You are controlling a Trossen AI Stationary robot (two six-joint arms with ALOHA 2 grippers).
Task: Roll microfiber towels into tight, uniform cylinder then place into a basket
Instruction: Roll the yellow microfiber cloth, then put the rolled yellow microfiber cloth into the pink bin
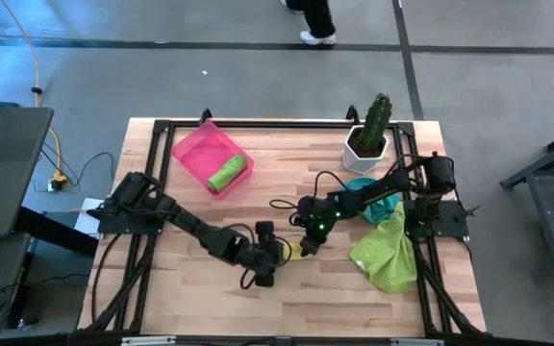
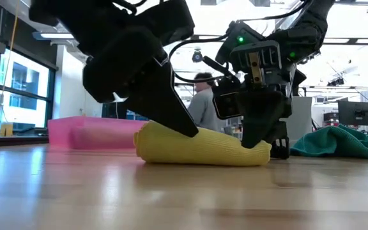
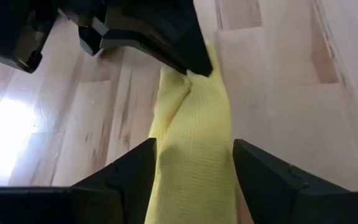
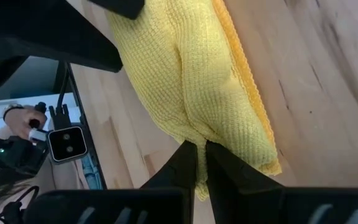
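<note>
rolled yellow towel (image 2: 200, 145) lies mid surface (image 1: 210, 279). left gripper (image 3: 191, 168) jaws wide, straddling one end; right gripper (image 4: 201, 155) jaws pinched on other end. soft, light; likely unrolls, grip mid-roll.

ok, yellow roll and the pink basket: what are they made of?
Yellow towel: soft knit cloth, matte, with a visible waffle-like weave and a stitched edge. Pink basket: looks like molded plastic, smooth, slightly translucent in the low view. Tabletop: light wood planks with a glossy finish.
</note>
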